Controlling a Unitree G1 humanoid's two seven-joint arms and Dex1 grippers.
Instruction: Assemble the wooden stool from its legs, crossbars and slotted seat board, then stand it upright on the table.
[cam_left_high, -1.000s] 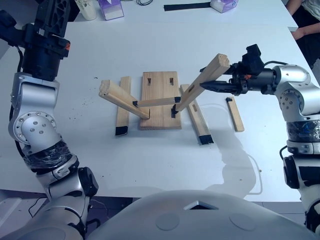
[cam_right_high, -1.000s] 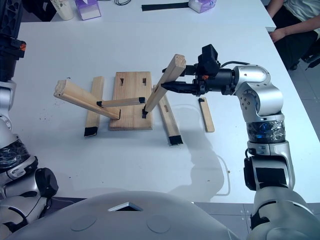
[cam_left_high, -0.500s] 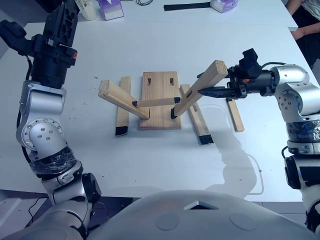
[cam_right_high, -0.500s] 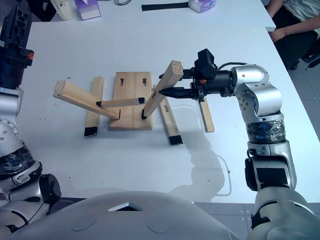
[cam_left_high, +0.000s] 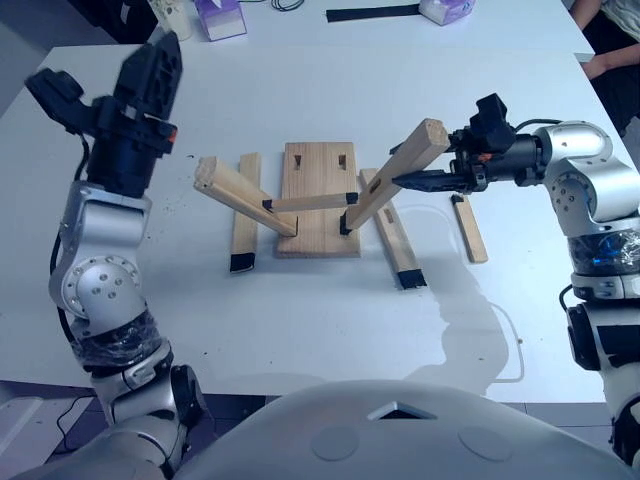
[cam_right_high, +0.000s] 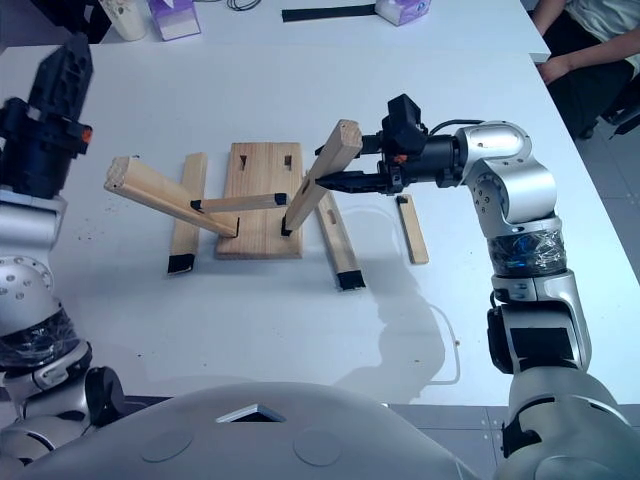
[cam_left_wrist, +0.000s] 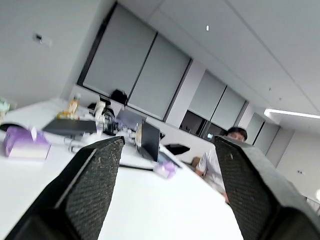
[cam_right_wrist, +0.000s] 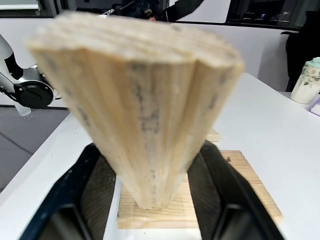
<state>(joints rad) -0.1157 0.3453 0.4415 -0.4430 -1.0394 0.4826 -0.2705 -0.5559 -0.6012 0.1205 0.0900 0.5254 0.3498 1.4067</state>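
Left arm (cam_left_high: 128, 120) has swung inward over the bench's (cam_left_high: 300, 320) left edge; its jaws are released and empty. Right jaws grasp one leg (cam_left_high: 405, 172) of a half-frame, two legs joined by a crossbar (cam_left_high: 312, 203), tilted on the seat board (cam_left_high: 318, 240) mid-bench. Remaining, by estimate: fit two loose legs (cam_left_high: 246, 215) and the spare crossbar (cam_left_high: 470, 232), seat the board, stand it upright.

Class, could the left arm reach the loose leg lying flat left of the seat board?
Probably yes: the left gripper is open and empty, though the tilted leg crosses above the loose leg's middle, so the black-tipped near end looks easiest.
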